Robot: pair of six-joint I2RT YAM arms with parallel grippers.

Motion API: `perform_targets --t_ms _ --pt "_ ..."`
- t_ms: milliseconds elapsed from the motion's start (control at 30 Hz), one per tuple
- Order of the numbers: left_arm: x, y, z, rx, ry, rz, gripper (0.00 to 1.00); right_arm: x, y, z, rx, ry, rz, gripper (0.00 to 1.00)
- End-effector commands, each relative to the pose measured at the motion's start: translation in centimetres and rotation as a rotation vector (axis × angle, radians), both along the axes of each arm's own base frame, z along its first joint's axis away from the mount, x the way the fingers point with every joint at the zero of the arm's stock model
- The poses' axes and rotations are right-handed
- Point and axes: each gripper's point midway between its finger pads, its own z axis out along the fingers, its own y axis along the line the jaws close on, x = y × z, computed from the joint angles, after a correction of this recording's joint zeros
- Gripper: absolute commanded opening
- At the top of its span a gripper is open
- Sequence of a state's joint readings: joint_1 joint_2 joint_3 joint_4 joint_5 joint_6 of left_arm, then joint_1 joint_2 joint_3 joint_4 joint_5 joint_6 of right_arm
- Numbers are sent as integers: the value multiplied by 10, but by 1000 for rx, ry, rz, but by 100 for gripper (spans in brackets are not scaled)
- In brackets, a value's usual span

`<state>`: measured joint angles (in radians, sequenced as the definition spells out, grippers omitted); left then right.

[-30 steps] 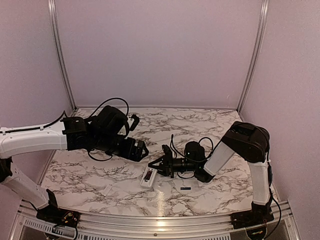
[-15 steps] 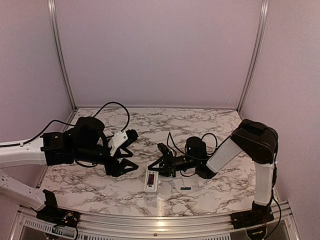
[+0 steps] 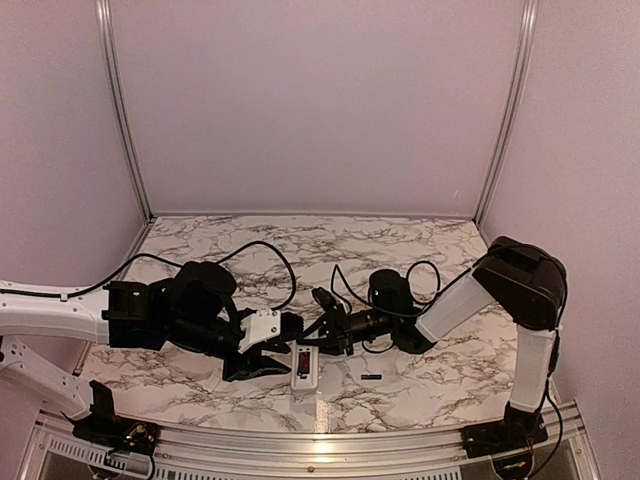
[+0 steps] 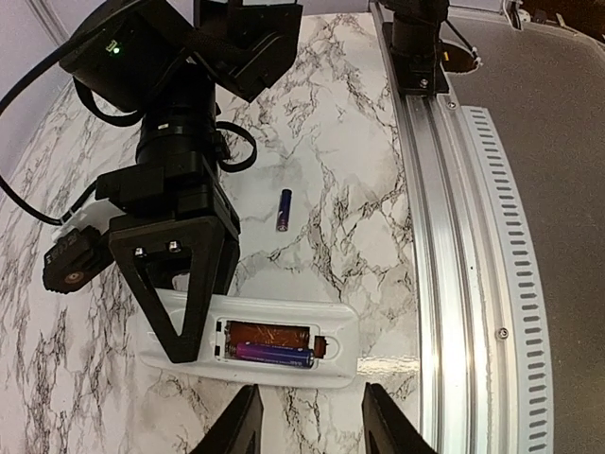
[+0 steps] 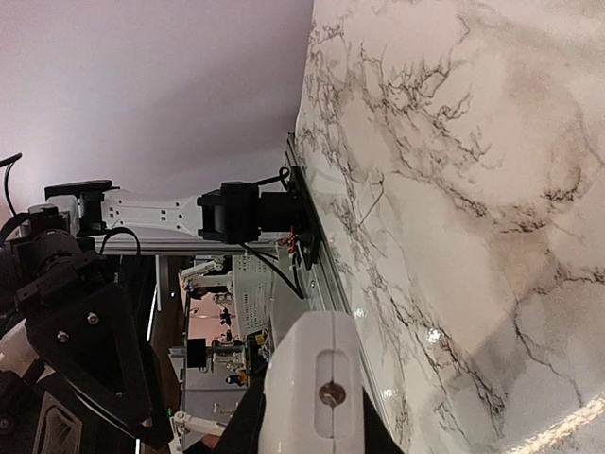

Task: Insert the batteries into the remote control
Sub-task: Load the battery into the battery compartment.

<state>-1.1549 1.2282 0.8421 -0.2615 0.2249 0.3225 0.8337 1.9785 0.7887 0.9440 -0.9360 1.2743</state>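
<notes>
The white remote control is held back-up above the marble near the table's front edge, its battery bay open. In the left wrist view one purple-black battery sits in the near slot of the remote control, and the slot beside it shows bare copper. A second battery lies loose on the marble, right of the remote. My right gripper is shut on the remote's far end. My left gripper hovers just left of the remote, jaws apart with only marble between them.
The marble table ends in a ribbed aluminium rail just beyond the remote. The right arm's body and cables crowd the space behind the remote. Lilac walls close in the back and sides.
My left arm has swung from the back left down to the front, beside the remote, and its jaws have narrowed. The right gripper has kept its hold on the remote, which has barely shifted.
</notes>
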Motion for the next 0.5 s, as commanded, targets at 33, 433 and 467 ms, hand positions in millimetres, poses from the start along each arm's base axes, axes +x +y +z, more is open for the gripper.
perform_targets --t_ms 33,433,467 --pt "-5 -10 -18 66 -61 -54 36 -9 7 14 27 -19 35 0" --pt "-2 -20 -33 129 -111 -69 34 -13 7 14 37 -12 43 0" --pt "-2 -21 -33 130 -114 -73 34 -13 8 15 38 -11 43 0"
